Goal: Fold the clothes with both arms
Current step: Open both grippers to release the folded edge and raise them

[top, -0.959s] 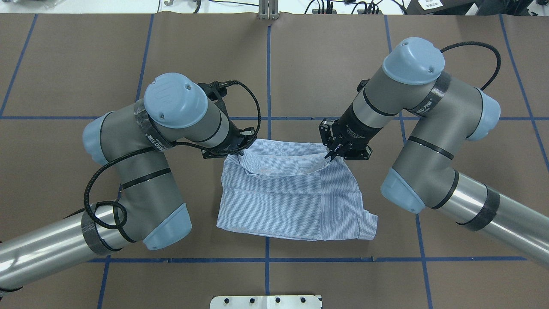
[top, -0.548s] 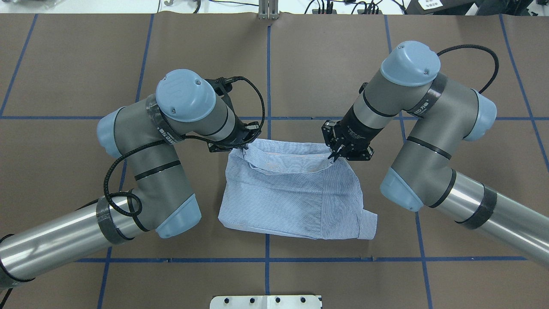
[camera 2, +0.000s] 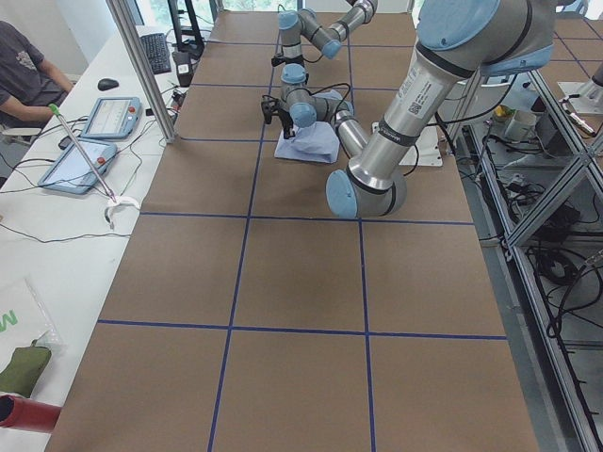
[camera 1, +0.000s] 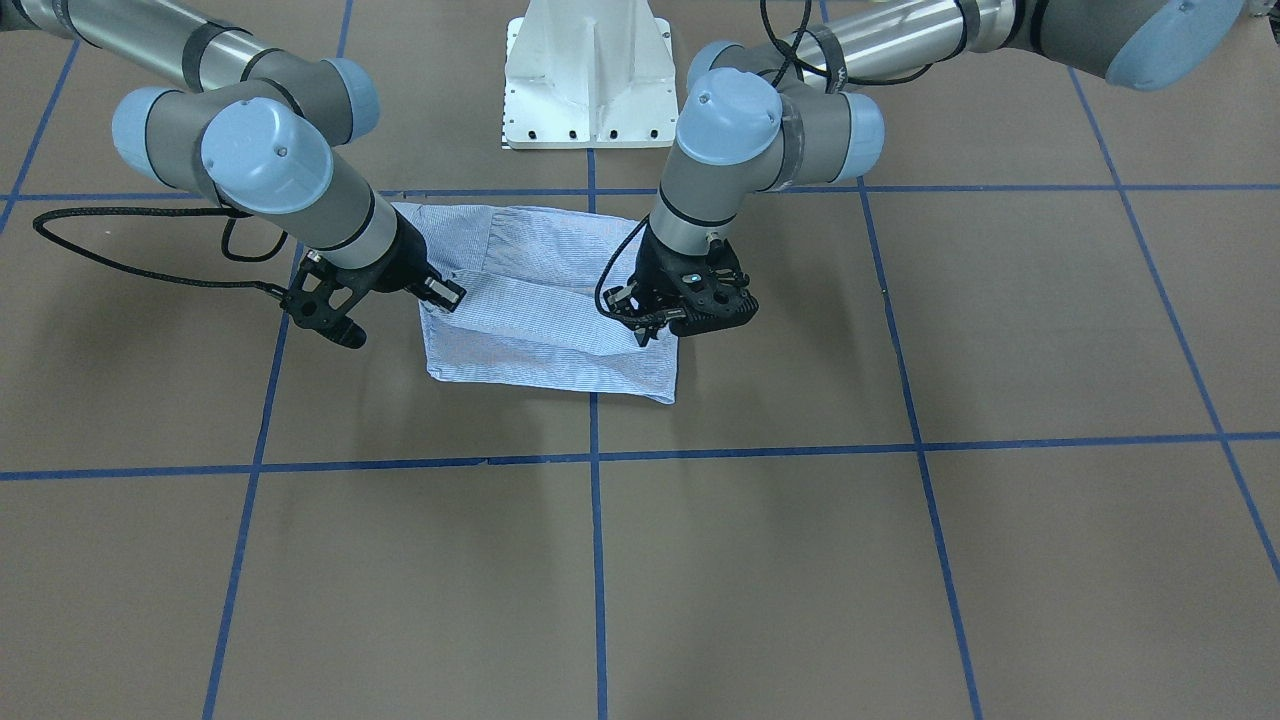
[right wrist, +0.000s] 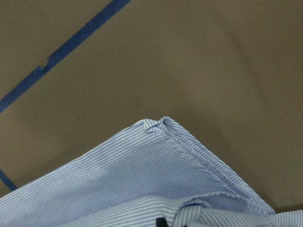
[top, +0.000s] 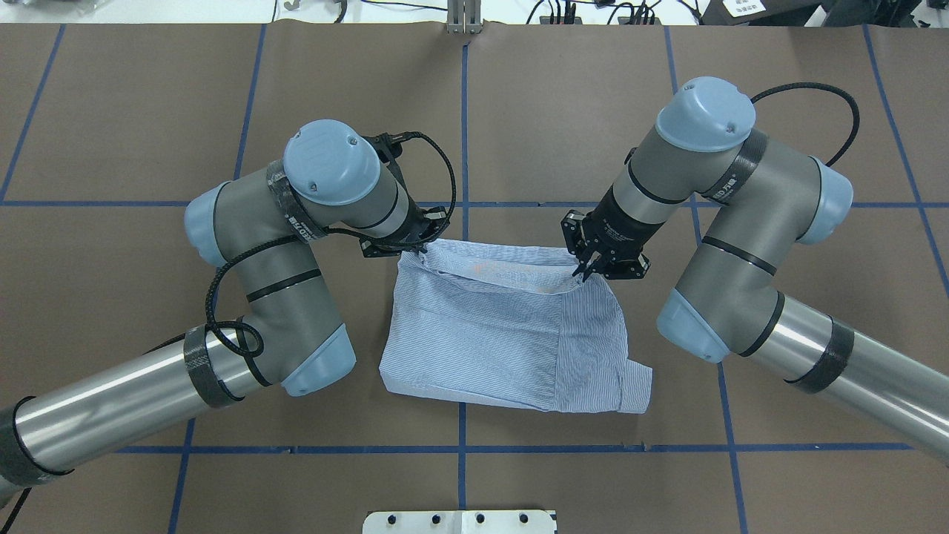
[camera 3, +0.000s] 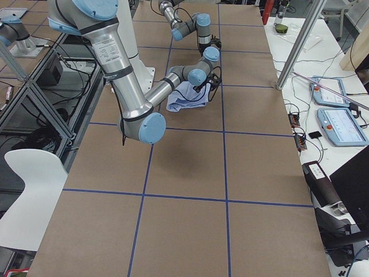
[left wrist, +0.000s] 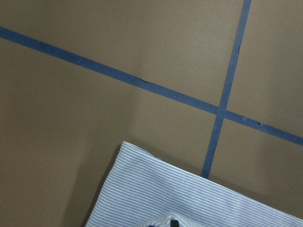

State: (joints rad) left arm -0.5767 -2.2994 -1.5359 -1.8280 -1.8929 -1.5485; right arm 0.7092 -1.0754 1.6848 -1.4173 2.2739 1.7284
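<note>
Shirt (top: 504, 341) half-folded, mid-table (top: 563, 111). L fingers (top: 413, 251) and R fingers (top: 580, 269) each clenched on a raised far-edge corner, thin bite. Risks: a corner slips out, or arms desync, giving a skewed, bunched fold. Lower layers may drag.

Robotics lab, tape-gridded table (top: 563, 111), teach pendants (camera 2: 105, 118)

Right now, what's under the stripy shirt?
The shirt lies on the brown table. A blue tape line runs in beneath it and comes out the near side. Anything else under the cloth is covered, so I cannot tell.
</note>
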